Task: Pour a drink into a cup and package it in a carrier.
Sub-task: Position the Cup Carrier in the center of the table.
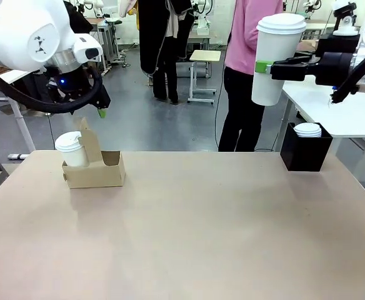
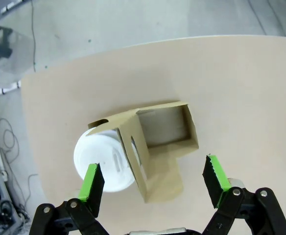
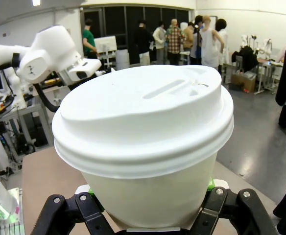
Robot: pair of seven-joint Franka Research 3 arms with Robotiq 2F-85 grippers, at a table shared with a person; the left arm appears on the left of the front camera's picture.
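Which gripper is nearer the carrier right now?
Left. The left gripper hangs just above the carrier, jaws open. The right gripper is far across, high on the right side, jaws shut on a lidded cup.

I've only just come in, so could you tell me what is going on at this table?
The right pincer is shut on a lidded white cup, held high in the air at the right. The left pincer hangs open over the cardboard carrier, which holds another lidded cup in one slot. The other slot is empty. A person in pink stands at the far side.
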